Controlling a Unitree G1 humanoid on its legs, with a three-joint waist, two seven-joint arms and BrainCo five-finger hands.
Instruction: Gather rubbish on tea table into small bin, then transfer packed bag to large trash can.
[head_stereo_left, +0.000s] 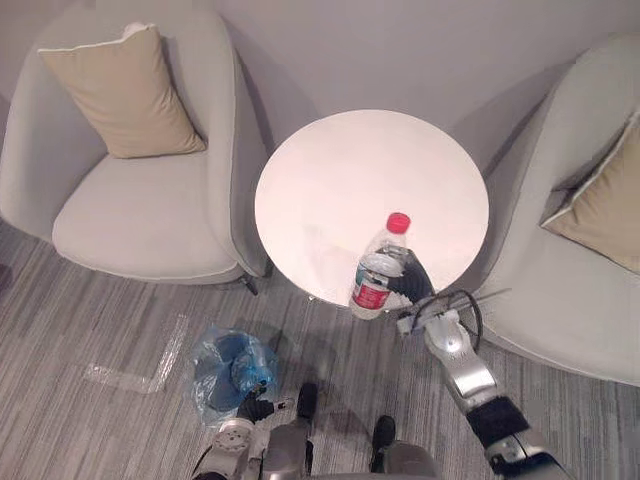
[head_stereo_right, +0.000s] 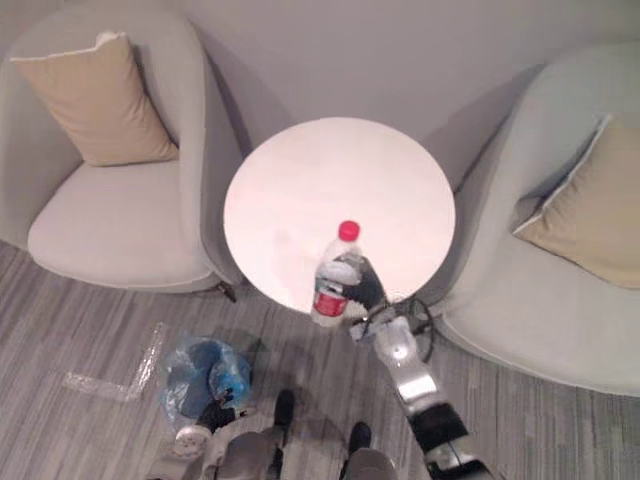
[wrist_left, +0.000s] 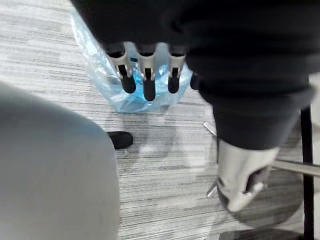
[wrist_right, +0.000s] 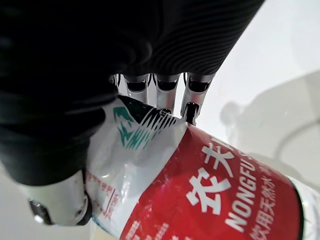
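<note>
Bottle (head_stereo_left: 376, 283), light and slick, probably crushes easily; right hand (head_stereo_left: 413, 282) clamped round its labelled middle, over near edge of table (head_stereo_left: 330, 170).

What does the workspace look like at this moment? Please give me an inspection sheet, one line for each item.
surface: round white table, with only the bottle at its near edge.
job's things: plastic bottle with red cap and red label, slightly tilted; small bin lined with a blue bag, on the carpet at the robot's left.
clutter: strip of clear tape on the carpet beside the bin.
hands: right hand curled round the bottle; left hand low by the bin, fingers straight, holding nothing.
cables: a black one looped at the right wrist.
surroundings: a grey armchair on each side of the table, each with a beige cushion.
</note>
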